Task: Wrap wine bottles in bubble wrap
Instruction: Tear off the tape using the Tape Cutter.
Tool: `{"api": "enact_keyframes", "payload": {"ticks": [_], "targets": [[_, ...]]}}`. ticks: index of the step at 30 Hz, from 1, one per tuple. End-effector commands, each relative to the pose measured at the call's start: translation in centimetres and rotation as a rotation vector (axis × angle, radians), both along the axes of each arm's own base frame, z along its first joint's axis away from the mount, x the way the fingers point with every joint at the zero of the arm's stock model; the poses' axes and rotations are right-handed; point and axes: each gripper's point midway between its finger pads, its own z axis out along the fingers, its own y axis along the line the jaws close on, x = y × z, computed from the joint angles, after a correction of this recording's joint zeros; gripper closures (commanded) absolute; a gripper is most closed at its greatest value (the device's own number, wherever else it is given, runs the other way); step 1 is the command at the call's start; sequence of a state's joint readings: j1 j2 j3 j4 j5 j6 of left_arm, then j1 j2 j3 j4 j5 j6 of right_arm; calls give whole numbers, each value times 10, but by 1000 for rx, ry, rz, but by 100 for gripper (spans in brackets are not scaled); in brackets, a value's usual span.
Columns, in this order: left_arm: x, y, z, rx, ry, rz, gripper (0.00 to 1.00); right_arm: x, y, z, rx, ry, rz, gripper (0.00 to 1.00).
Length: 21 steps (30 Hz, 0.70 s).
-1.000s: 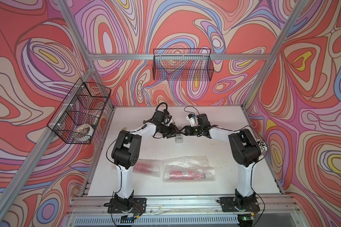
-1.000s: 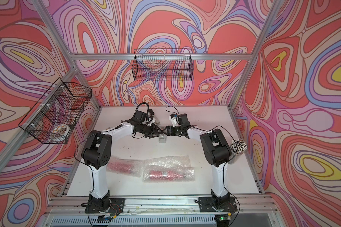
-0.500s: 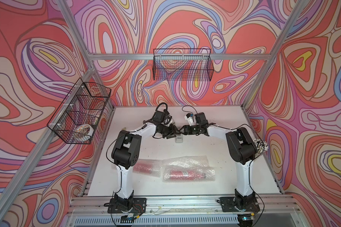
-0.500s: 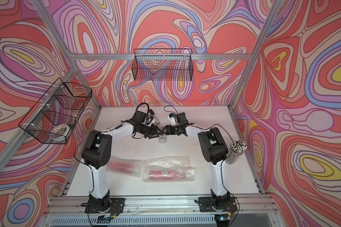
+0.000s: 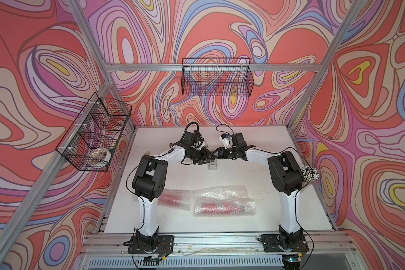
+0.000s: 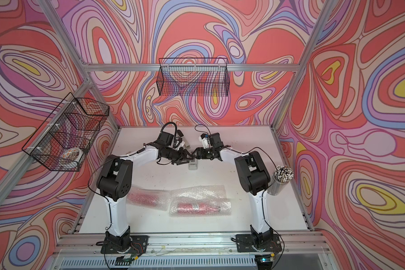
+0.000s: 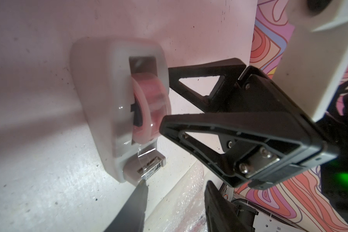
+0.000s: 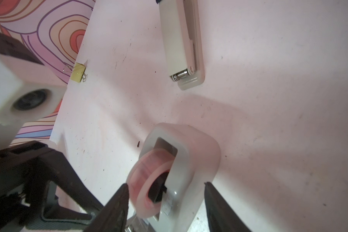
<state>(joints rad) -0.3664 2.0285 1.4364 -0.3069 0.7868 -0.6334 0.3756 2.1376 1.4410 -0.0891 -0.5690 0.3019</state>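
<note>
Counter [image 5: 255, 177]: white, matte, flecked with dark specks. Near the front edge, lying lengthwise along it, labelled wine bottle [image 5: 218, 207]: red-pink showing through the film, pale label band at mid-body. Rolled in bubble wrap [image 5: 220, 192], a clear, fine-pimpled, crinkled film with a loose flap spread toward the far edge. Just beside it toward the left edge, other wine bottle [image 5: 173, 197], likewise rolled in pimpled film, one end hidden behind the left arm [image 5: 147, 205]; the two wraps meeting. Around the counter's middle, nearer the far edge than the front, tape dispenser [image 7: 101, 104]: smooth grey plastic, rounded hump shape, rectangular slot on top. Tape roll [image 7: 151, 104] translucent with a pinkish tint, a clear tab drawn down to the serrated cutter [image 7: 149, 170]. Left hand [image 7: 175, 181] open, fingers well apart, one dark tapered fingertip [image 7: 142, 185] right at the cutter end. Right hand [image 8: 166, 183] over the dispenser, black triangular open-frame fingers spread, one tip at the roll, one at the casing; cannot tell whether pressing on it. Apart from the dispenser, flat on the counter, a stapler [image 8: 182, 44]: cream, long and slim, metal hinge at one end. By the left edge, a small yellow binder clip [image 8: 79, 74] with wire handles.
</note>
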Motion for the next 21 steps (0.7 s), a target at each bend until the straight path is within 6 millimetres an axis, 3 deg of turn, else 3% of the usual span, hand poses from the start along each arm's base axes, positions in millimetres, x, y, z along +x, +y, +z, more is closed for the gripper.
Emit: {"api": "enact_keyframes", "payload": {"ticks": [1, 13, 21], "targets": [[1, -2, 1, -22, 7, -1, 54, 5, -14, -35, -60, 55, -65, 40], [6, -2, -17, 1, 25, 4, 55, 3, -22, -42, -59, 75, -85, 42], [14, -12, -14, -52, 18, 12, 56, 3, -20, -42, -47, 79, -81, 44]]}}
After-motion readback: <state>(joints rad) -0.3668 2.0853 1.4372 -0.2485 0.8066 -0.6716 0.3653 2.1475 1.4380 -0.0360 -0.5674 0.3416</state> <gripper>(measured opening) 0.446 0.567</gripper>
